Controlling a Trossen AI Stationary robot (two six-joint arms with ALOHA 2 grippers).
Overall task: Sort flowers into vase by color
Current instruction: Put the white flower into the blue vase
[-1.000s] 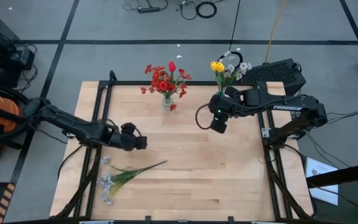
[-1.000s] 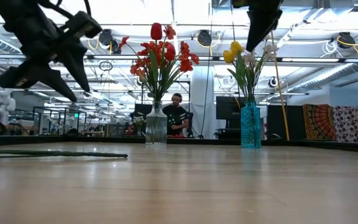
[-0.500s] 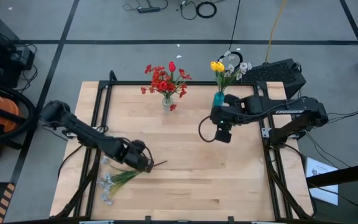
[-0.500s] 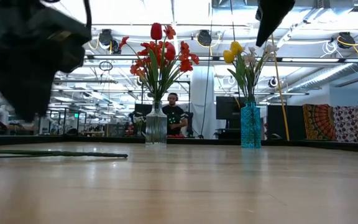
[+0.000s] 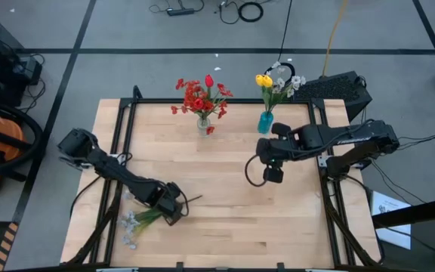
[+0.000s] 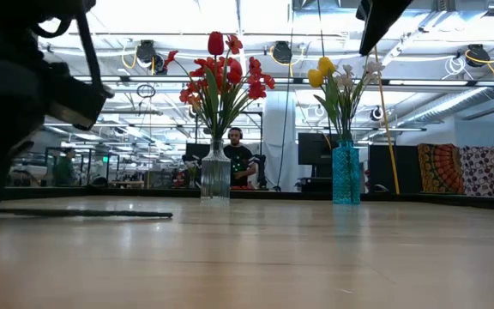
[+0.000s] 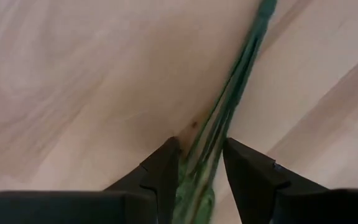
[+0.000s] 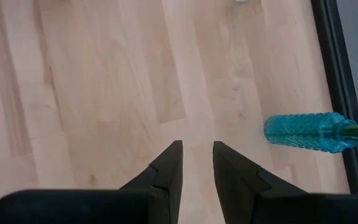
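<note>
A bunch of white-grey sprays (image 5: 133, 221) lies flat on the table's near left part, its green stems (image 7: 229, 106) pointing right. My left gripper (image 5: 171, 205) is low over these stems, open, with a finger on either side of the bundle (image 7: 201, 163). My right gripper (image 5: 272, 175) hangs open above bare wood (image 8: 197, 155), nearer than the blue vase (image 5: 266, 121). That vase holds yellow tulips and pale sprays (image 5: 276, 81). Red flowers (image 5: 201, 95) stand in a clear vase (image 5: 203, 124) at the far edge. My left gripper comes from above with its fingers (image 7: 165, 168) across the stem bundle (image 7: 211, 146), which lies on the table between them. I cannot tell whether the fingers touch the stems.
Both vases stand well apart at the far edge, seen in the low view as clear vase (image 6: 215, 176) and blue vase (image 6: 346, 174). A black frame (image 5: 119, 143) runs round the tabletop. Bare wood fills the middle and near right (image 5: 263, 227). A person sits far behind the table (image 6: 240, 163).
My left gripper has moved toward the near edge and a little right, then down onto the lying stems, which now sit between its fingers. My right gripper has drawn back from beside the blue vase toward the near edge. The flowers have not moved.
</note>
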